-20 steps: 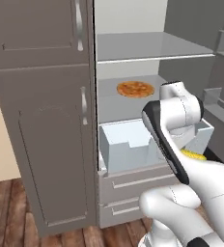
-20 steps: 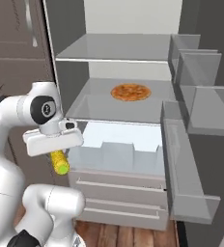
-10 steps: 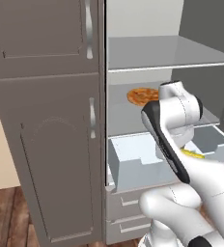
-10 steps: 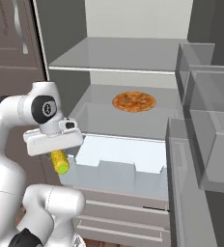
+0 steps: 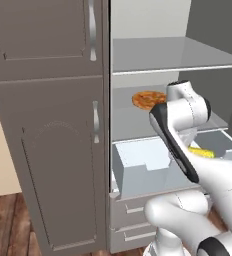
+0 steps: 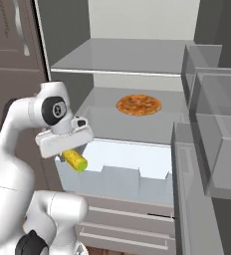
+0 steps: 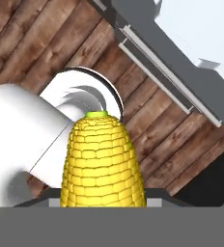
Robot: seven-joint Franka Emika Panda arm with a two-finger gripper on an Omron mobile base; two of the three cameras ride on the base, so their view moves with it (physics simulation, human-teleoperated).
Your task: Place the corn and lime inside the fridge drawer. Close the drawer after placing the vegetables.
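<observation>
Fingers pinch the yellow bumpy corn cob (image 6: 74,159), green tip downward. It hangs at the front of the open pale grey-white fridge drawer (image 6: 118,180). A round pizza (image 6: 139,104) lies on the shelf above.

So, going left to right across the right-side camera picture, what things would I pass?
Dark cabinet door → the robot's gripper holding the corn → the pulled-out fridge drawer with the pizza on the shelf above it → the clear door bins.
</observation>
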